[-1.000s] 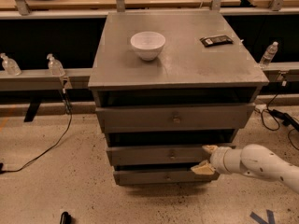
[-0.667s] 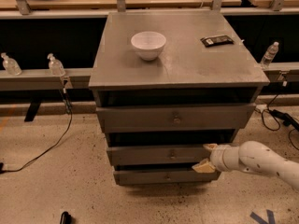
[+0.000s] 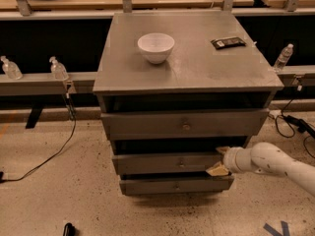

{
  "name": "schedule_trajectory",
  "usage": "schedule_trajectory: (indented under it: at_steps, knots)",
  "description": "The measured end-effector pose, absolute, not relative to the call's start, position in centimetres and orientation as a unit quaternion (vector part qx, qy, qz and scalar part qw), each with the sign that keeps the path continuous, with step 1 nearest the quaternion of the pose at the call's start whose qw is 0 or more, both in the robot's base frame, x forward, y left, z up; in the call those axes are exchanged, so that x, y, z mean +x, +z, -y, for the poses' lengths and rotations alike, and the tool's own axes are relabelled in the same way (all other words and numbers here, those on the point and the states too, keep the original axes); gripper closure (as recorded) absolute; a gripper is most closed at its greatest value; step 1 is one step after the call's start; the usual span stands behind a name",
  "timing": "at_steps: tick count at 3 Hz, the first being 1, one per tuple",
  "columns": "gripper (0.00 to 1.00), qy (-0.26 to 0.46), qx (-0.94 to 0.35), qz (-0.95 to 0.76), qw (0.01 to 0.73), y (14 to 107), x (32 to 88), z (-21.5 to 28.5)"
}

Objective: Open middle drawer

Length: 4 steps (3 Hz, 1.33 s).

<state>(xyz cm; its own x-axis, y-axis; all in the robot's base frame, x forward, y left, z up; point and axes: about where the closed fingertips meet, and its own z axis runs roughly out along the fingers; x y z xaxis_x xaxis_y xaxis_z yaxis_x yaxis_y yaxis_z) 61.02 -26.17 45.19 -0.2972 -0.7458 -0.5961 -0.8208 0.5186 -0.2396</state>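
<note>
The gripper (image 3: pixel 219 161) is part open at the middle drawer (image 3: pixel 147 163) at its right end, well right of the knob (image 3: pixel 181 163). Pulling off-centre could skew the drawer and jam it, or the gripper may slip off.

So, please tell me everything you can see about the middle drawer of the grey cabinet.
The middle drawer is the second of three in the grey cabinet. Its front is a long flat panel that looks like grey-painted wood, with one small round knob at the centre. It sits level, with a dark gap above it, and seems barely pulled out, if at all. The gripper is at the right end of its front; real contact I cannot confirm.
</note>
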Motion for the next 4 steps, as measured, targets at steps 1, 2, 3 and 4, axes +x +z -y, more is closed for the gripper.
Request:
schedule_trajectory:
  at_steps: [1, 2, 3, 4]
  knots:
    - [0.34, 0.057, -0.493, -0.796, 0.345, 44.4, 63.0, 26.8]
    - [0.35, 0.062, -0.506, -0.791, 0.337, 42.9, 64.7, 27.0]
    - [0.36, 0.066, -0.507, -0.797, 0.321, 41.5, 64.5, 27.4]
    - [0.39, 0.066, -0.507, -0.797, 0.321, 41.9, 64.5, 27.4]
